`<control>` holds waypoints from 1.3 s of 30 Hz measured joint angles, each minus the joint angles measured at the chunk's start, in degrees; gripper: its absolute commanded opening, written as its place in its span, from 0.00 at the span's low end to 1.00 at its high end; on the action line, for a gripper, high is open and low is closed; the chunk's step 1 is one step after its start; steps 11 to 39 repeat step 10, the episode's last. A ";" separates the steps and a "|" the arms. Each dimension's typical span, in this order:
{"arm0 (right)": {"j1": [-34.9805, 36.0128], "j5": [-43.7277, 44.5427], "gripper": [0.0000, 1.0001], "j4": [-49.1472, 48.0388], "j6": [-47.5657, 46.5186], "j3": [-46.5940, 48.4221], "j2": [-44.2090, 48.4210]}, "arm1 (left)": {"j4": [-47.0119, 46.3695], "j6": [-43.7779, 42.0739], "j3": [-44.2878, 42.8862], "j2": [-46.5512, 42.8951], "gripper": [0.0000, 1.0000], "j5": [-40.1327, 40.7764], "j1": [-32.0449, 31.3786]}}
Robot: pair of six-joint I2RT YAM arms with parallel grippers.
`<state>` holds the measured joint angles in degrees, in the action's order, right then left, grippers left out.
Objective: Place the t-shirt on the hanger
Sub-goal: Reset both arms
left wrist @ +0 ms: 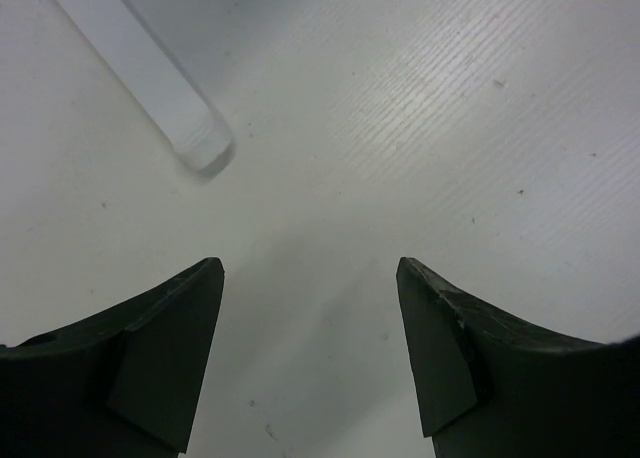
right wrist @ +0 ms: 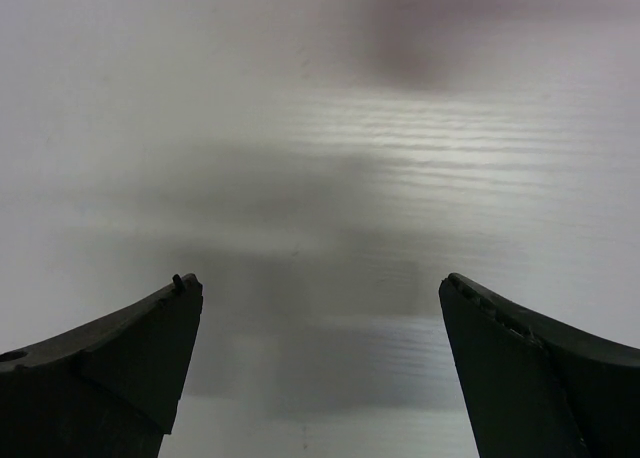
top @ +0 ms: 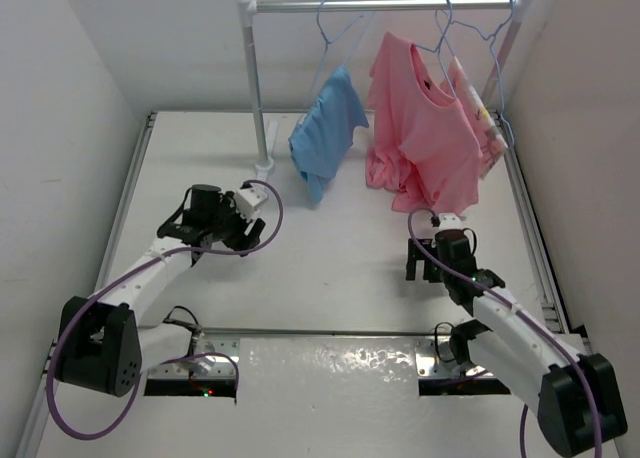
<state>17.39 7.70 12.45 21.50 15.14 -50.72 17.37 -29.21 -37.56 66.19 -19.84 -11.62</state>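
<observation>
Key relation: the t-shirt (top: 425, 128) lies beyond the right tool (right wrist: 320, 283), toward the far side of the bench (top: 330, 268) and raised above it. No contact is seen.
T-shirt position: it is draped on the hanger (top: 443, 23), whose hook is over the rail (top: 385, 5). The hem is bunched just above the bench.
Long axis: vertical, from the hook down to the hem.
Nearer arm: the right. The left tool (left wrist: 310, 268) is well apart, on the other side of the bench.
Right tool: jaws spread wide, nothing between them, bare bench below. A pink blur is noted at the top of the wrist view; it cannot be told what it is.
Left tool: jaws spread, empty, with bare bench below. The end of a white bar (left wrist: 140, 68) lies ahead and to its left, not touched.
Neighbours: a blue shirt (top: 325, 133) hangs to the left of the t-shirt, clear of it. A patterned cloth (top: 483, 113) hangs close behind on the right, apparently touching.
Obstructions: the post (top: 255, 88) stands between the left arm and the rail. Nothing is seen between the right tool and the hem.
Task state: judged complete or nearly so, the garment being carried by the hanger.
Risk: any further reach is judged likely to snag the hem or disturb the crowded hangers on the right.
</observation>
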 measured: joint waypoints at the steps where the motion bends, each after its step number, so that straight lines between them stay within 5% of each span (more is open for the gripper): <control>1: -0.02 2.08 0.99 -0.26 0.33 -0.35 1.57 | -0.33 -0.04 0.55 0.00 0.67 0.07 0.00; 10: -0.04 13.79 0.99 0.07 3.21 -2.34 10.91 | -3.02 -0.04 1.99 0.00 0.67 0.33 0.00; 39: -0.04 13.79 0.99 0.07 3.21 -2.34 10.91 | -3.02 -0.04 1.99 0.00 0.67 0.33 0.00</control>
